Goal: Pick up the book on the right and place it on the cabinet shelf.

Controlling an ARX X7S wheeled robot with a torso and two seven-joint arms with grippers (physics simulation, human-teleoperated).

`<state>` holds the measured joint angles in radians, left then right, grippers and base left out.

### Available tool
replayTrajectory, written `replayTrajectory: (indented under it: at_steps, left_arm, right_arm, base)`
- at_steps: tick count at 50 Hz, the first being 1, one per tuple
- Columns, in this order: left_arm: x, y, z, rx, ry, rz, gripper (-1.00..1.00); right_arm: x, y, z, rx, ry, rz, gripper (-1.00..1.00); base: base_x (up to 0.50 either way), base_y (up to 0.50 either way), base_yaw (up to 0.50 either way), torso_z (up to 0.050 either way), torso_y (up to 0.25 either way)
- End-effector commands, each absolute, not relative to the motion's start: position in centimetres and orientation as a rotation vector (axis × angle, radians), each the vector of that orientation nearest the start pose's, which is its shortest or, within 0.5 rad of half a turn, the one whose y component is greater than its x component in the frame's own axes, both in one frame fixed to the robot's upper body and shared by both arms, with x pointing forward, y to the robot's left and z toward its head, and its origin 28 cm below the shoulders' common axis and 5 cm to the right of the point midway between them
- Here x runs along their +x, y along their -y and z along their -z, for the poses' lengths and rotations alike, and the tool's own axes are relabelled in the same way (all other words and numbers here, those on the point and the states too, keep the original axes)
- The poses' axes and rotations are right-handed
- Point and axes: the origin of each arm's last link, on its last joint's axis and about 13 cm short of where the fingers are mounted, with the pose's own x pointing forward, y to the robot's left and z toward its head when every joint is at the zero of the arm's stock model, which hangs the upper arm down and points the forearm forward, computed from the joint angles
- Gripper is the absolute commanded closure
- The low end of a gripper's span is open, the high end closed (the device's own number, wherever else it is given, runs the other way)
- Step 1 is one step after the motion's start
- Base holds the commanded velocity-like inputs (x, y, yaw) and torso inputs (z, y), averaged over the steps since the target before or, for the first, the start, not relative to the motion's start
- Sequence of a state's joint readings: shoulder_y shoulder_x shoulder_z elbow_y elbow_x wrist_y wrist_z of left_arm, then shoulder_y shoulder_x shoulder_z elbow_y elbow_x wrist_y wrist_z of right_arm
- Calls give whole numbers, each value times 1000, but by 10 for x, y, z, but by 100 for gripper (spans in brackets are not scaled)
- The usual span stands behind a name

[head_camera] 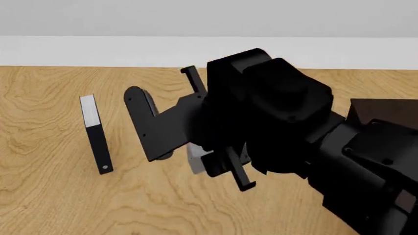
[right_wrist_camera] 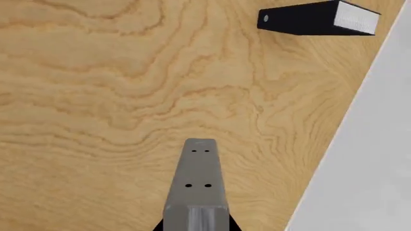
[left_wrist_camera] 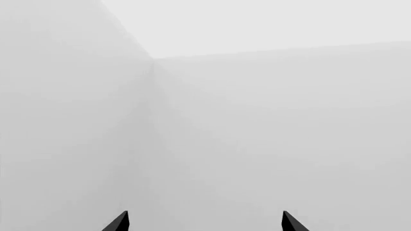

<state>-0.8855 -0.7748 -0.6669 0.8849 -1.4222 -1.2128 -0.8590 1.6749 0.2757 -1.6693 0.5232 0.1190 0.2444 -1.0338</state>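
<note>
The grey book (right_wrist_camera: 198, 178), with tiny dark marks on its spine, sits between the jaws of my right gripper (right_wrist_camera: 198, 224). The dark jaw tips press against both of its sides. In the head view only a grey sliver of the book (head_camera: 194, 157) shows behind my right arm (head_camera: 274, 112). A corner of the dark cabinet (head_camera: 382, 110) shows at the right; its shelf is hidden. My left gripper (left_wrist_camera: 205, 222) is open and empty, facing a blank grey wall corner.
A thin black book with a white dot (head_camera: 97, 139) stands on the wooden floor (head_camera: 52, 196) to the left; it also shows in the right wrist view (right_wrist_camera: 314, 18). A white baseboard (head_camera: 98, 51) runs along the back.
</note>
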Motion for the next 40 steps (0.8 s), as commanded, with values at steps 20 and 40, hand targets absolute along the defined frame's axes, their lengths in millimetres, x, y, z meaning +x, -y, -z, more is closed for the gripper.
replayTrajectory:
  at_steps: [20, 40]
  left_arm:
    - [149, -313, -320, -38, 651, -366, -100]
    - [151, -311, -314, -43, 631, -376, -100]
  right_arm:
    - [399, 29, -262, -1632, 109, -270, 100]
    - [357, 34, -198, -1578, 258, 34, 100]
  base:
    - [0, 0, 0, 0, 2]
    - [0, 0, 0, 0, 2]
